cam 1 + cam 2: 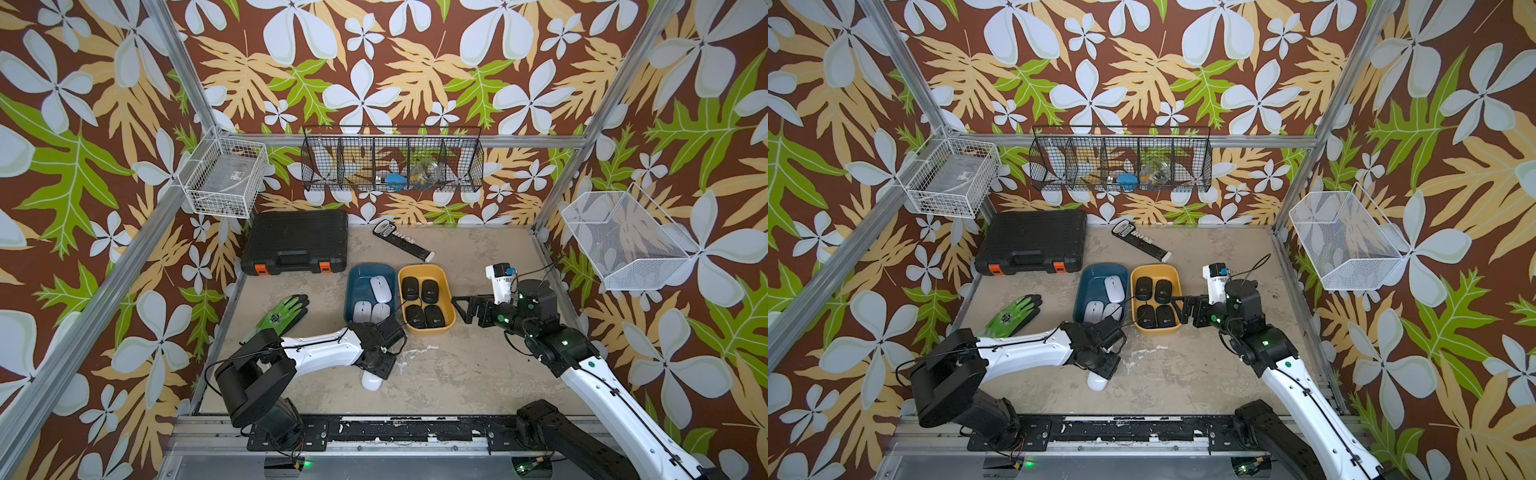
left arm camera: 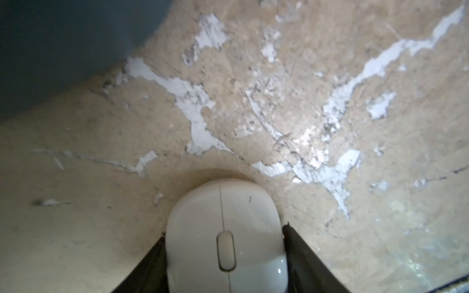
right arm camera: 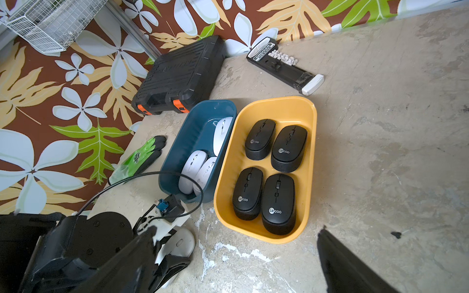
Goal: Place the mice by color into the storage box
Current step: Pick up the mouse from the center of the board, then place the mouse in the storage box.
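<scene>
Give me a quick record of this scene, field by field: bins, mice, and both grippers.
blue bin: three white mice inside
yellow bin: four black mice inside
fourth white mouse: flat on the table, outside both bins
left gripper: jaws against both sides of the fourth white mouse
right gripper: open, empty, beside the yellow bin
sorting left: one white mouse
</scene>
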Controlling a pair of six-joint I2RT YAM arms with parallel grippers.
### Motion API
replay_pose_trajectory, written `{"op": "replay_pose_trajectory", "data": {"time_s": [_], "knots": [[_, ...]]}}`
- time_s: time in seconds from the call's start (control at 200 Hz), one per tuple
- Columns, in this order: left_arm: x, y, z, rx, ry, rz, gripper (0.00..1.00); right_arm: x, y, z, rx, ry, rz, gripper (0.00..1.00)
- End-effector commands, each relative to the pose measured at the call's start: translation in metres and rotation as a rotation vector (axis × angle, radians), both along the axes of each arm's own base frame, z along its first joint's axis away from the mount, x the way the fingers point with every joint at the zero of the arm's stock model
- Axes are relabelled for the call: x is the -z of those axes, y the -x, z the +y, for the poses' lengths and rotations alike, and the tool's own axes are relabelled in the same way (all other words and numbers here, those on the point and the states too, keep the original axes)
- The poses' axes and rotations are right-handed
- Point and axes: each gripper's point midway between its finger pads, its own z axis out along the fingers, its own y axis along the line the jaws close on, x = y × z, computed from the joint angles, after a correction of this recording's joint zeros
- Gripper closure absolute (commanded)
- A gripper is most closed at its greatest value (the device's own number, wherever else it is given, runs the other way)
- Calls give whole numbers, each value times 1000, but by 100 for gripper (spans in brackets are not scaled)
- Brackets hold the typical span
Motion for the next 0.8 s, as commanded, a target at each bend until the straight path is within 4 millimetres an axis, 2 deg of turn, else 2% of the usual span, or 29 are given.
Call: {"op": "replay_pose_trajectory", "data": {"time_s": [0.0,0.22,0.345,0.445,0.586,0.706,0.796], "knots": [[-14,11,-8,-9,60,57,41,-1,-3,1,3,-7,-10,0],[-68,0,-32,-27,216,3,46,2,-4,2,3,-7,-1,0],[-101,-19,-40,-65,306,-39,48,3,-4,2,0,-8,2,0],[-126,-48,-34,-118,342,-97,48,3,-4,3,-3,-10,6,0],[-148,-100,-17,-193,320,-183,49,5,-6,4,-7,-7,13,0],[-150,-145,4,-273,260,-245,49,8,-6,4,-10,-2,19,0],[-141,-176,20,-338,227,-269,50,12,-7,5,-12,4,26,0]]}}
